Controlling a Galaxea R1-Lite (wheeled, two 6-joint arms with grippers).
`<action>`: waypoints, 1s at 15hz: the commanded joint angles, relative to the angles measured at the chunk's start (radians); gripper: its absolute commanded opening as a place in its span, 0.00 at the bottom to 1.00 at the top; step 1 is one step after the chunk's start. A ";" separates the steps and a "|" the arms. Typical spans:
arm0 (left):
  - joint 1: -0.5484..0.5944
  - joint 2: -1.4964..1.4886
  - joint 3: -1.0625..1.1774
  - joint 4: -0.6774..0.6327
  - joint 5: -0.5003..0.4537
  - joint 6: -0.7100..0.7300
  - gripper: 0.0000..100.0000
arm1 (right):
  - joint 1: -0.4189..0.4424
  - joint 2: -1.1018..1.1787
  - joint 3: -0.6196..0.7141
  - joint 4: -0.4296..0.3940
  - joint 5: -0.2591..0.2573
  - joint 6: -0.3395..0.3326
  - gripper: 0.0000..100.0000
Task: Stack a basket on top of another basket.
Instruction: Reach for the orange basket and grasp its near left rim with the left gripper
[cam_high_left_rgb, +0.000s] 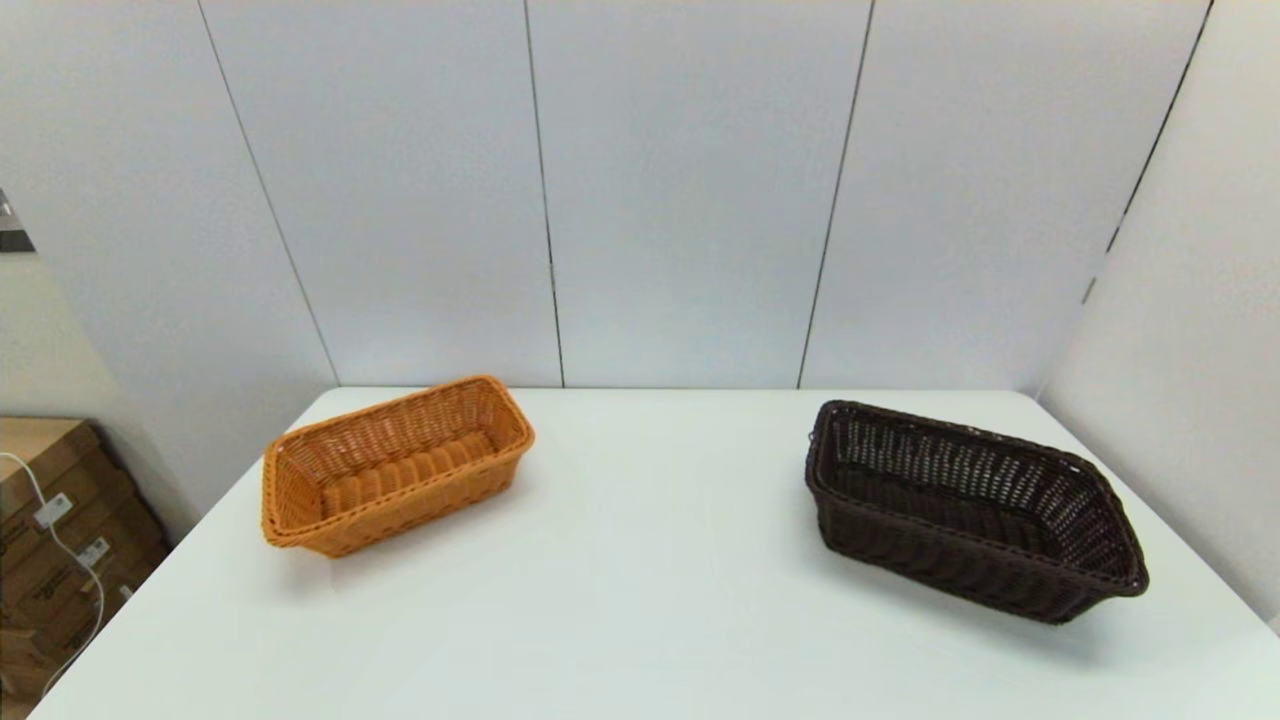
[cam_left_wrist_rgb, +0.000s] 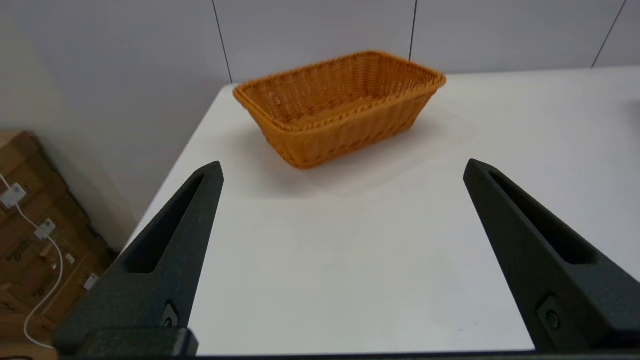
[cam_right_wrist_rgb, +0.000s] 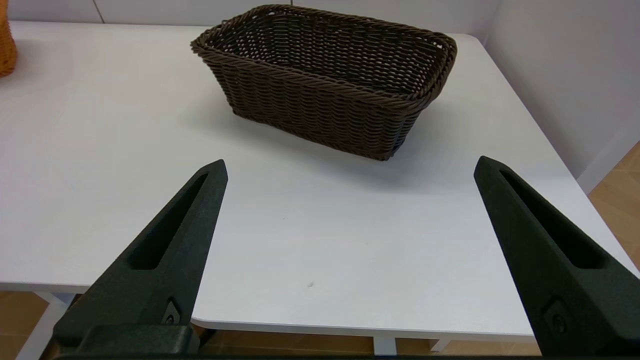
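The dark brown basket (cam_high_left_rgb: 975, 510) (cam_right_wrist_rgb: 325, 75) rests empty on the right side of the table, angled. The orange basket (cam_high_left_rgb: 395, 462) (cam_left_wrist_rgb: 340, 102) sits empty at the far left; a sliver of the orange basket (cam_right_wrist_rgb: 6, 45) also shows in the right wrist view. My left gripper (cam_left_wrist_rgb: 342, 167) hovers open near the table's front, short of the orange basket, nothing between its fingers. Open too, my right gripper (cam_right_wrist_rgb: 350, 167) hangs over the table's front edge, short of the dark basket. Neither arm shows in the head view.
The white table (cam_high_left_rgb: 640, 600) has grey wall panels behind it and a wall close on its right. Brown cardboard boxes (cam_high_left_rgb: 50, 540) with a white cable stand on the floor off the table's left side.
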 joint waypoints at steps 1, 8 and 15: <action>0.000 0.178 -0.268 0.148 0.000 -0.022 1.00 | 0.000 0.000 0.000 0.003 0.000 0.000 1.00; 0.000 0.812 -0.562 0.141 0.105 -0.421 1.00 | 0.000 0.000 0.000 0.001 0.000 -0.002 1.00; 0.002 1.298 -0.708 0.141 0.140 -0.688 1.00 | 0.000 0.000 0.000 0.001 0.000 -0.002 1.00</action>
